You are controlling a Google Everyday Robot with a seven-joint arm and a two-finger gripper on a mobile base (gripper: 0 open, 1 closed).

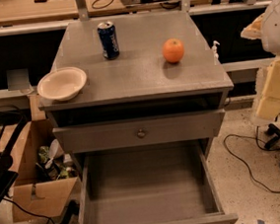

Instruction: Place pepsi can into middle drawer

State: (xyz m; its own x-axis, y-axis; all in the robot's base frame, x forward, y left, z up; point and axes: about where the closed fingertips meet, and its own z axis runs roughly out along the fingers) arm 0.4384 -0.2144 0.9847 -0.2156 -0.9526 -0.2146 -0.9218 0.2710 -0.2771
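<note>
The pepsi can (pixel 108 39) stands upright on the grey cabinet top (pixel 136 69), at the back and left of centre. The middle drawer (pixel 147 190) is pulled out wide below, and its flat grey floor holds nothing. My gripper (pixel 273 96) is at the right edge of the view, beside the cabinet's right side well above the height of its top. It is far from the can and holds nothing that shows.
An orange fruit (pixel 173 50) sits right of the can. A cream bowl (pixel 62 84) sits at the top's front left corner. The top drawer front with a round knob (pixel 141 132) is above the open drawer. A cardboard box (pixel 34 169) and cables (pixel 249 163) are on the floor.
</note>
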